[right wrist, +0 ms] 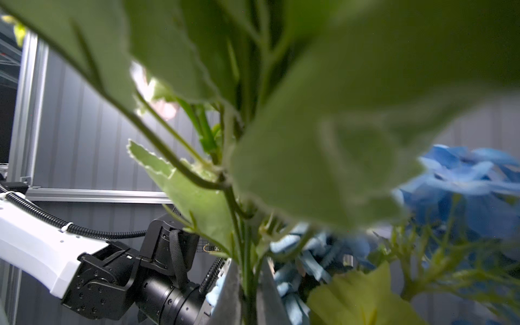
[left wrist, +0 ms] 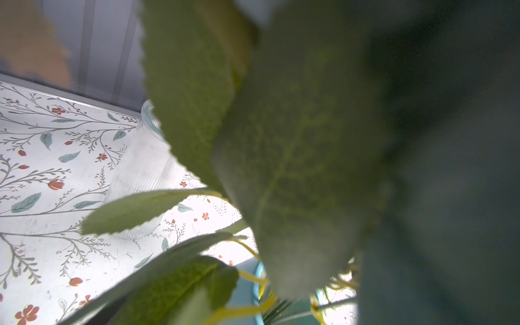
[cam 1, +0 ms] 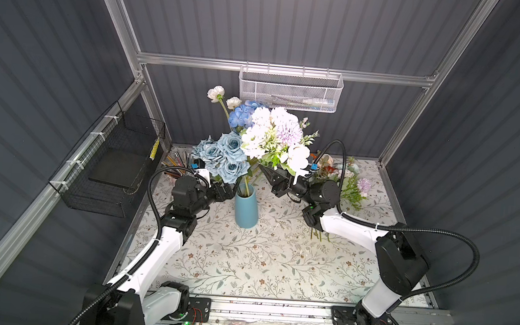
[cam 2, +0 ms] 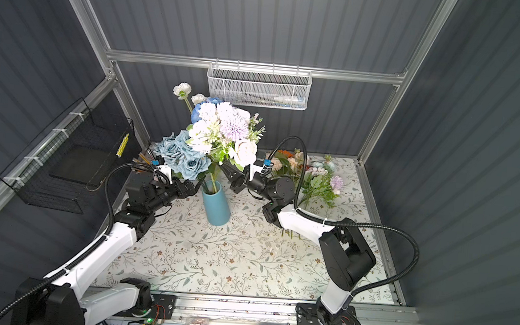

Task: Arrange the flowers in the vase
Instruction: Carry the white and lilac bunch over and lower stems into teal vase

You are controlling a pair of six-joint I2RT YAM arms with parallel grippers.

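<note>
In both top views the cream-and-lilac artificial flower bunch [cam 1: 274, 135] leans over the tapered blue vase [cam 1: 246, 210], its green stem [right wrist: 247, 281] pinched in the closed right jaws. Dusty-blue fabric roses [cam 1: 224, 157] stand in the vase. The left jaws, spread wide, sit beside its rim under leaves. More loose flowers [cam 1: 350, 184] lie on the floral-print desk [cam 1: 259, 266].

The vase [cam 1: 246, 208] stands on the worktop [cam 1: 262, 266] left of centre, toward the far edge, flower stems [cam 1: 245, 185] in its mouth. Loose flowers [cam 1: 351, 185] lie near the far right corner, pencils [cam 1: 175, 161] in the far left corner.
</note>
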